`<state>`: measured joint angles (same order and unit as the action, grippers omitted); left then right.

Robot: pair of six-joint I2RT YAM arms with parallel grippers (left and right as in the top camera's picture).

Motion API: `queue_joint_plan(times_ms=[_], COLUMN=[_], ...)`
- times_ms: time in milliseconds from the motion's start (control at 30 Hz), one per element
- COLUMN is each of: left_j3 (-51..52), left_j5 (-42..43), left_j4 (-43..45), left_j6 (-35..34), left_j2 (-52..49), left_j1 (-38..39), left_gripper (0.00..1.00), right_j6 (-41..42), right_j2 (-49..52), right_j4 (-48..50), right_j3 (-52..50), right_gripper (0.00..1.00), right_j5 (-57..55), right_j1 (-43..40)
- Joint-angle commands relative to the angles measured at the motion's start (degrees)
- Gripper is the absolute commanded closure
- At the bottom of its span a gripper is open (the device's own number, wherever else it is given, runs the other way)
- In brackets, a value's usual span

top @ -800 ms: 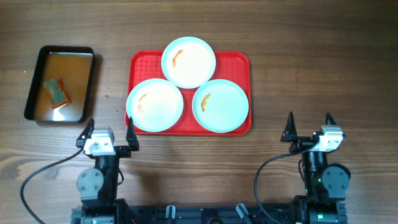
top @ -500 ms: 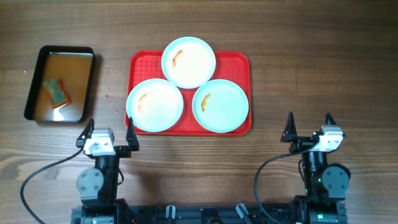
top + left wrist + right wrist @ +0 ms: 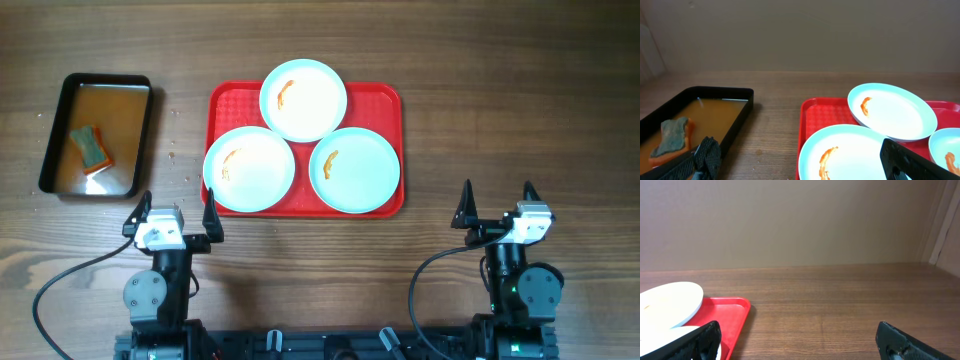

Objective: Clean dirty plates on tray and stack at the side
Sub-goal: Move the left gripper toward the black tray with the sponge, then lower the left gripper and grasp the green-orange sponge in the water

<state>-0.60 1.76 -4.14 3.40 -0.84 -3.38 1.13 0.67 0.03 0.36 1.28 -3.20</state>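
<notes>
The red tray lies at the table's middle and holds three pale plates, each with an orange smear: one at the back, one front left, one front right. The left wrist view shows the tray, the back plate and the front left plate. My left gripper is open and empty just in front of the tray's left corner. My right gripper is open and empty to the right of the tray. The right wrist view shows the tray's corner.
A black pan of brownish water with a green and orange sponge stands at the left, also in the left wrist view. Bare wood lies right of the tray.
</notes>
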Motion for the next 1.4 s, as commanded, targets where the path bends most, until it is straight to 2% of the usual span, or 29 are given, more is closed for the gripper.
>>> queue_joint_plan(times_ms=[0,700,767,800,933,967,1000,1067,1100,1133,1200,1267,1300,1333,1367], left_j3=[0.26,0.26,0.26,0.26,0.26,0.26,0.26,0.26,0.26,-0.13,-3.87,-12.55,-20.39,-29.68,-38.14], left_j5=[-0.13,-0.11,3.19,8.66,9.97,13.88,22.16,34.40,37.13,37.40,34.51,27.91,22.03,12.00,5.84], left_j4=[-0.24,-0.24,0.17,1.09,1.57,2.91,4.59,8.87,11.98,17.86,20.81,10.95,0.52,-11.06,-20.46], left_j6=[0.87,0.87,-3.39,-7.87,-8.55,-11.10,-14.97,-17.40,-17.59,-21.18,-21.44,-14.23,-8.92,-8.33,-8.28], left_j2=[0.42,0.42,0.42,0.42,0.42,0.42,0.42,0.42,0.42,0.42,0.31,-2.40,-7.17,-14.80,-22.97], left_j1=[0.37,0.37,0.39,0.39,0.39,0.39,0.39,0.39,0.39,0.37,0.37,0.37,0.37,0.37,0.37], left_gripper=[0.00,0.00,0.00,0.00,0.00,0.00,0.00,0.00,0.00,0.00,0.00,0.00,0.00,0.00,0.00], right_j6=[-0.96,-0.96,-0.96,-0.96,-0.96,-0.96,-0.98,-0.96,-0.98,-0.98,-0.96,-0.98,-0.96,-0.98,-0.98], right_j2=[-0.09,-0.09,-0.09,-0.09,-0.09,-0.09,-0.09,-0.09,-0.09,-0.09,-0.09,-0.09,-0.09,-0.09,-0.09], right_j4=[0.15,0.15,0.15,0.15,0.15,0.15,0.15,0.15,0.15,0.15,0.15,0.15,0.15,0.13,0.15], right_j3=[-0.07,-0.07,-0.07,-0.07,-0.07,-0.07,-0.07,-0.07,-0.07,-0.07,-0.07,-0.07,-0.07,-0.07,-0.07], right_gripper=[0.00,0.00,0.00,0.00,0.00,0.00,0.00,0.00,0.00,0.00,0.00,0.00,0.00,0.00,0.00], right_j5=[0.68,0.68,0.68,0.68,0.68,0.68,0.68,0.68,0.68,0.68,0.68,0.68,0.68,0.68,0.68], right_j1=[-0.24,-0.24,-0.24,-0.24,-0.24,-0.24,-0.24,-0.24,-0.24,-0.24,-0.24,-0.24,-0.24,-0.24,-0.24])
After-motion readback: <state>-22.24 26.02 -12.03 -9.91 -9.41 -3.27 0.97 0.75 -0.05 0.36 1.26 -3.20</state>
